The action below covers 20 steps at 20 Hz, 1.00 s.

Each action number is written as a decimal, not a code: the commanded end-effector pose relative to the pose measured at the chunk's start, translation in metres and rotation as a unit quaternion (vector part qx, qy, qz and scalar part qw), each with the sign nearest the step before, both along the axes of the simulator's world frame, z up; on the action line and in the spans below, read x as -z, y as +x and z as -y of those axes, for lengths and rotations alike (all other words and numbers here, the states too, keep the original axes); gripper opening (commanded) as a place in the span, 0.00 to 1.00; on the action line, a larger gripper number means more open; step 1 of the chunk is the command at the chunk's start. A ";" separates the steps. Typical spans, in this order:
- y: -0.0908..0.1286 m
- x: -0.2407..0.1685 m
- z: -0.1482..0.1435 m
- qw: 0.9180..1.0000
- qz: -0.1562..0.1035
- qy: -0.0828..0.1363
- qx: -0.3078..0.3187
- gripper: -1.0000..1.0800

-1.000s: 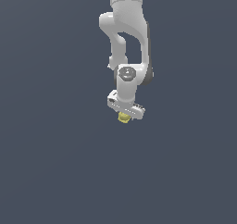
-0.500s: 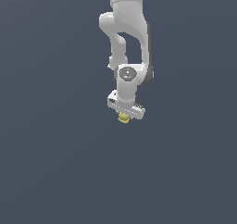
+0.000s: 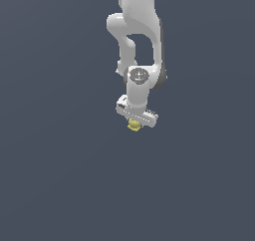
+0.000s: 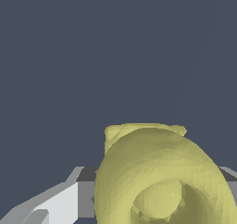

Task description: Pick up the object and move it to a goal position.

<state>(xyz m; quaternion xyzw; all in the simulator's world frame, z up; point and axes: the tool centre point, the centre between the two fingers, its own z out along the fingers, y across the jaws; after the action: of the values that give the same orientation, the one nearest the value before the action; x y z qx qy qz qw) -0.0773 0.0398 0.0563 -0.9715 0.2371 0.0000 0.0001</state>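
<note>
Object-carrying is the Panda arm's (image 3: pixel 134 41) job here: it hangs straight down so its white pincer (image 3: pixel 135 121) can clamp the pale yellow object (image 3: pixel 133 126) (lumpy, with a hollow), which sits at the pincer's six o'clock against a plain dark blue-grey background (image 3: pixel 55 175).

The object (image 4: pixel 162 177) hides the pincer (image 3: pixel 134 124) tips, apparently closed.
</note>
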 end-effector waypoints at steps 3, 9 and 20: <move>0.002 -0.024 -0.008 1.000 0.001 0.000 0.000 0.00; 0.007 -0.073 -0.025 1.000 0.000 0.000 0.000 0.00; 0.017 -0.186 -0.062 1.000 0.000 -0.001 0.001 0.00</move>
<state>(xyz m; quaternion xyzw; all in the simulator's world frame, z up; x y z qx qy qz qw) -0.0609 0.0971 0.2267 -0.9714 0.2374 -0.0011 -0.0007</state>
